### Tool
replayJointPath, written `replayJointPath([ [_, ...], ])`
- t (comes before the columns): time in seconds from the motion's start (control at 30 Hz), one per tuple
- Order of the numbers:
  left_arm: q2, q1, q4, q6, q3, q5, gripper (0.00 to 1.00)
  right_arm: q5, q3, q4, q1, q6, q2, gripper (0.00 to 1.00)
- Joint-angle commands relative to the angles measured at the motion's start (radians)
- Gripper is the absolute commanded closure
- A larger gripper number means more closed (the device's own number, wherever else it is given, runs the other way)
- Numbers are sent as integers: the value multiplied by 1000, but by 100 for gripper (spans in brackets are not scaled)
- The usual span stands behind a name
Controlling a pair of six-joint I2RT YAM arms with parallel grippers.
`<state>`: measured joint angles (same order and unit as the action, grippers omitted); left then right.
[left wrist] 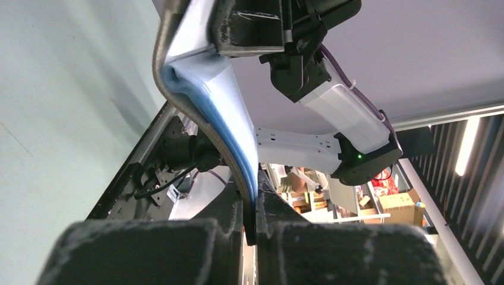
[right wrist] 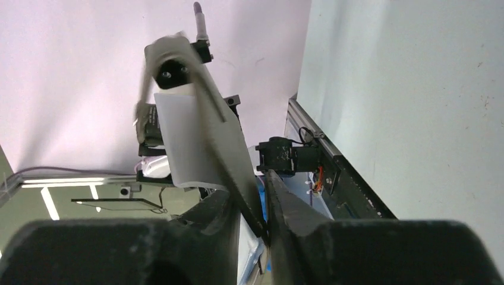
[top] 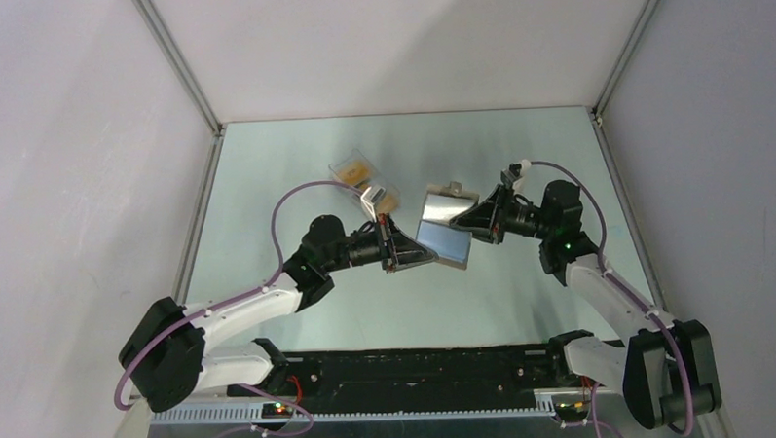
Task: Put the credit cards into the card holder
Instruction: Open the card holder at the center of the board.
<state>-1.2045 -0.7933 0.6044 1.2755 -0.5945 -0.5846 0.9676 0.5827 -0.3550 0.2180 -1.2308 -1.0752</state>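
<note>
a: start at the left. what's the left pincer (top: 416, 249) doing?
b: it's pressed together on the near left edge of the card holder (top: 443, 227). its wrist view shows both fingers (left wrist: 148, 249) tight against that edge, with the holder curving up and away from them, grey outside and pale blue inside.
a: so the holder isn't lying on the surface (top: 523, 302)?
b: no, it's up in the air between the two arms, folded open and tilted, above the middle of the surface.
a: and the credit cards (top: 355, 169)?
b: orange-gold, inside a clear plastic box (top: 339, 165) at the back, just behind the left pincer. a second clear piece (top: 393, 192) beside it also shows orange inside. i can't tell how many cards there are.
a: now the right side.
b: the right pincer (top: 470, 221) pinches the holder's opposite edge. from its own wrist camera the grey wall of the holder runs down into the narrow gap between its fingers (right wrist: 297, 219), and the left wrist view shows it clamped at the top of the holder.
</note>
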Motion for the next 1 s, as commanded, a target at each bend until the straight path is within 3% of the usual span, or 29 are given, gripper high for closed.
replayJointPath([
  [0.0, 9, -7, 43, -6, -21, -17, 100, 22, 15, -84, -3, -7, -34, 88],
  [0.03, 9, -6, 44, -9, -18, -11, 98, 31, 15, -87, -3, -7, -36, 94],
  [0.1, 7, -3, 43, -14, -8, 2, 76, 33, 15, -82, -7, -3, -38, 100],
  [0.13, 7, 0, 42, -15, -3, 10, 55, 31, 15, -71, -8, 6, -36, 100],
  [0.2, 18, 14, 23, -27, 16, 32, 35, 16, 15, -53, -13, 28, -37, 100],
  [0.27, 47, 32, -30, -49, 49, 78, 26, 2, 14, -21, -17, 65, -39, 100],
  [0.43, 146, 56, -381, -216, 11, 293, 23, -107, 14, 91, 5, 192, -21, 100],
  [0.57, 145, 59, -510, -269, -57, 350, 15, -176, -7, 62, 34, 228, -9, 100],
  [0.67, 111, 74, -478, -215, -61, 306, 7, -183, -32, -17, 38, 159, -4, 100],
  [0.77, 74, 77, -297, -143, -23, 239, 5, -203, -43, -37, 45, 155, 21, 100],
  [0.97, -20, 72, -137, -84, -37, 133, 10, -207, -49, -51, 56, 145, 58, 100],
])
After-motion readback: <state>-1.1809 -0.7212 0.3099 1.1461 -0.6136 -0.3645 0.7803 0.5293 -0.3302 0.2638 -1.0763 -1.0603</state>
